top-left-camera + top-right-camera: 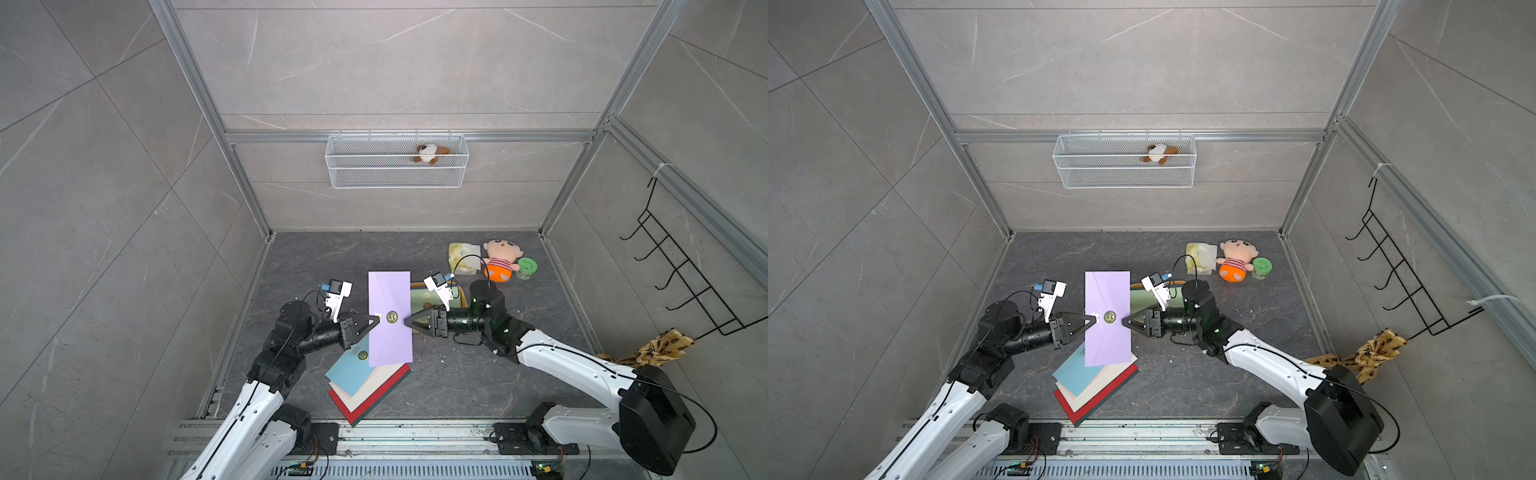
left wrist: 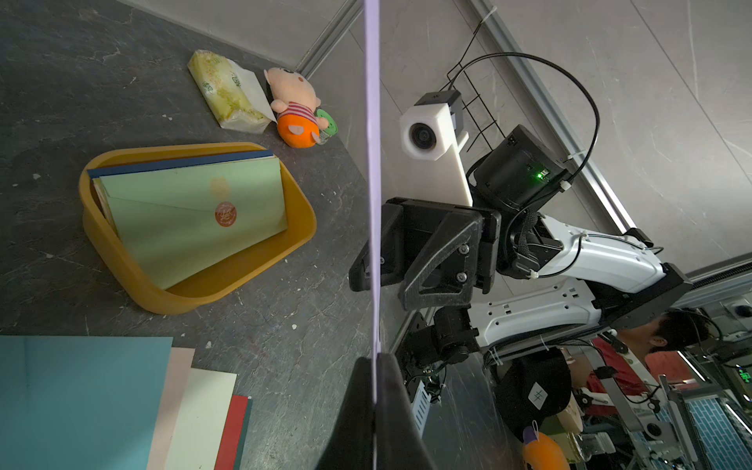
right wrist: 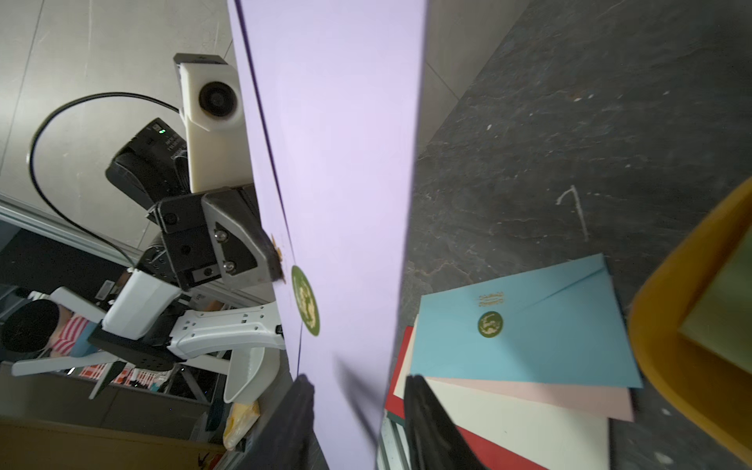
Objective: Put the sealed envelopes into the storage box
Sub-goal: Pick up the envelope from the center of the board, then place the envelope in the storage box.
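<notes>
A lilac envelope point(image 1: 390, 291) with a green seal hangs edge-up in the air between my two grippers. My left gripper point(image 2: 375, 366) is shut on its left edge, the jaws pressed flat on the paper. At the opposite edge my right gripper point(image 3: 358, 386) stands open, its jaws apart on either side of the sheet. The yellow-orange storage box point(image 2: 122, 260) lies on the floor behind the right gripper. It holds a pale green envelope point(image 2: 183, 228), with a navy one point(image 2: 183, 162) behind it. A fanned stack topped by a light blue envelope point(image 1: 351, 370) lies below the lilac one.
A crinkly plastic packet point(image 1: 463, 257), a doll point(image 1: 500, 259) and a green jar point(image 1: 527, 268) lie at the back right of the floor. A wire basket point(image 1: 397, 178) with a plush toy hangs on the back wall. A black hook rack point(image 1: 681, 274) and patterned cloth point(image 1: 660, 347) are on the right wall.
</notes>
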Controlling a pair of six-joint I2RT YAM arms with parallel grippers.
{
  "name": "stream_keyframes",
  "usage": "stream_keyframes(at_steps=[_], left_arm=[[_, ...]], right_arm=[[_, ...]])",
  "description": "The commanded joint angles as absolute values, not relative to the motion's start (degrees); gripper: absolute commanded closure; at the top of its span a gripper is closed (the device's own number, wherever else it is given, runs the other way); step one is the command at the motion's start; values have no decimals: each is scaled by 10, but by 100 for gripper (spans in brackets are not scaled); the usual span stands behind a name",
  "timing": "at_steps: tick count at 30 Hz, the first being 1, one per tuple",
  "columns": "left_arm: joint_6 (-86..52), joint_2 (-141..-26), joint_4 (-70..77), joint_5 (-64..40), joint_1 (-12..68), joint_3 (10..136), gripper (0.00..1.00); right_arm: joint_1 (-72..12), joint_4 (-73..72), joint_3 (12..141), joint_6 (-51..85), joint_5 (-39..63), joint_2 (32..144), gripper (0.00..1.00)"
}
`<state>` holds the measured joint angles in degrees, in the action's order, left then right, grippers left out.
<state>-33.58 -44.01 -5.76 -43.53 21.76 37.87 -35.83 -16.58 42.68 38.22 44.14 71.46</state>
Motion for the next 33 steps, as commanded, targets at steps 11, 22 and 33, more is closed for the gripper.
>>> stream_keyframes(at_steps=[11,22,33], left_arm=[[127,-808,-402,-286,279,799,100],[317,-1151,-634,-185,379,1227,100],[333,-1274,-703,-136,415,1326,100]], right_arm=[[-186,209,419,235,108,580,65],[-122,255,397,238,117,539,67],[-117,276,404,230,110,537,69]])
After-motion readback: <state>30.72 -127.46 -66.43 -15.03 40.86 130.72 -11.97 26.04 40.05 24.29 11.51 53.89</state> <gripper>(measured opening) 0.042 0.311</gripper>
